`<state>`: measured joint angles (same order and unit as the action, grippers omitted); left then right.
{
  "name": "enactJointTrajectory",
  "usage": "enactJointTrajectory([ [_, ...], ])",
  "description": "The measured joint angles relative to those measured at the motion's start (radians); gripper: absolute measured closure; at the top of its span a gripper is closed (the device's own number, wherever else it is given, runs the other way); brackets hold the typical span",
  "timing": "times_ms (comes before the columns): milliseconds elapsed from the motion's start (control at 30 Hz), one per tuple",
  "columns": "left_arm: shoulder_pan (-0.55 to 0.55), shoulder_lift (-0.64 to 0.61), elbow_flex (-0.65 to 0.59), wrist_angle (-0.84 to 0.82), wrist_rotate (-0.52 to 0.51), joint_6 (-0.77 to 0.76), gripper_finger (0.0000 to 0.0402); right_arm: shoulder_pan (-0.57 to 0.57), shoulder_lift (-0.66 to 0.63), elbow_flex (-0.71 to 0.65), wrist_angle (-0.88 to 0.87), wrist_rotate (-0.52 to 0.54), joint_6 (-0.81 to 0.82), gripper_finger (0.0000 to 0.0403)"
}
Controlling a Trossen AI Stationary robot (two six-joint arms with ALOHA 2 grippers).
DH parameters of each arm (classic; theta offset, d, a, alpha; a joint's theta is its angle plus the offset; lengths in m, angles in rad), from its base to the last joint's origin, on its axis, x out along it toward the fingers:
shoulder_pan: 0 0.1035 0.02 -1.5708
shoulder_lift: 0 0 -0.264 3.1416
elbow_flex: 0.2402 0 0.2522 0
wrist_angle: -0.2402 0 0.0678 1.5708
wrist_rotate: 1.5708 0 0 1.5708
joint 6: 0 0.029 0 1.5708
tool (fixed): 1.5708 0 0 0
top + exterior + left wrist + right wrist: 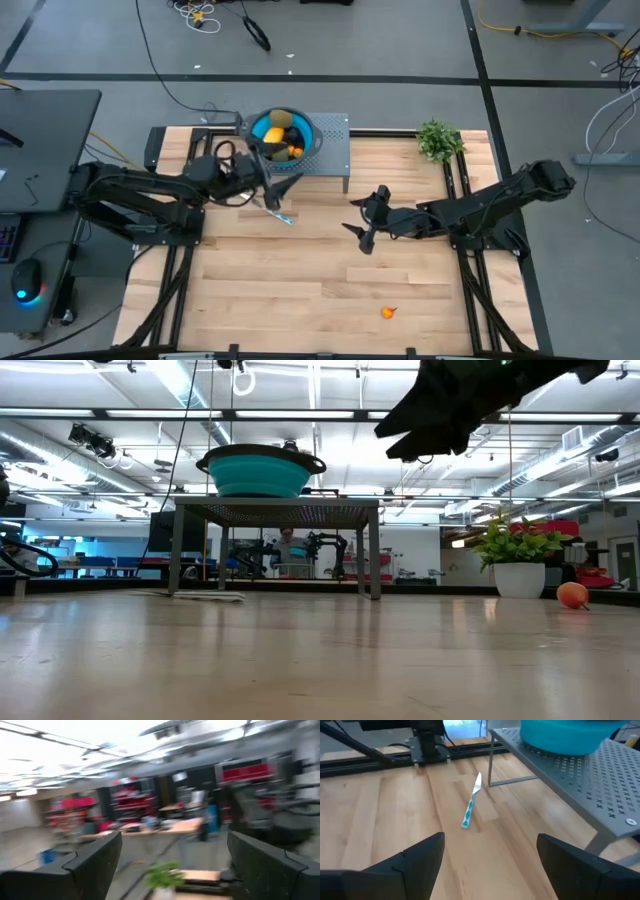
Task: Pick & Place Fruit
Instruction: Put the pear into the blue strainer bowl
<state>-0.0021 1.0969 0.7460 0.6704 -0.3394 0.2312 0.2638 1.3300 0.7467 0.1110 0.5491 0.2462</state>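
A teal bowl (pixel 262 124) stands on a grey perforated stand (pixel 330 140) at the table's far side. It holds a yellow fruit (pixel 273 133), an orange piece (pixel 295 152) and a dark fruit (pixel 286 120). One small orange fruit (pixel 388 313) lies on the wood near the front edge, also seen in the low view as an orange fruit (pixel 572 595). My left gripper (pixel 280 183) is open, raised just in front of the stand, with nothing between its fingers (pixel 95 862). My right gripper (pixel 352 215) is open at mid-table, above the wood, pointing toward the table's left.
A blue-handled knife (pixel 470 807) lies on the table in front of the stand, below my left gripper. A green potted plant (pixel 438 140) stands at the far right corner. The stand's legs (pixel 375 550) leave room beneath it. Bare wood lies along the near half.
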Motion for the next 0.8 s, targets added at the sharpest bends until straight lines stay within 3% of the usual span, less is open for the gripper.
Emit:
enactJointTrajectory([
  [167,0.000,0.000,-0.001,-0.027,0.120,-0.092,0.0029,0.028,-0.070,0.000,-0.036,0.003,-0.039,0.0075],
  [400,-0.001,0.000,-0.001,-0.094,0.150,-0.190,0.0029,0.048,-0.147,0.000,-0.078,0.084,-0.134,0.0075],
  [800,-0.111,0.000,-0.001,-0.231,-0.025,-0.279,0.0029,-0.022,-0.160,0.000,0.025,0.079,-0.353,0.0075],
])
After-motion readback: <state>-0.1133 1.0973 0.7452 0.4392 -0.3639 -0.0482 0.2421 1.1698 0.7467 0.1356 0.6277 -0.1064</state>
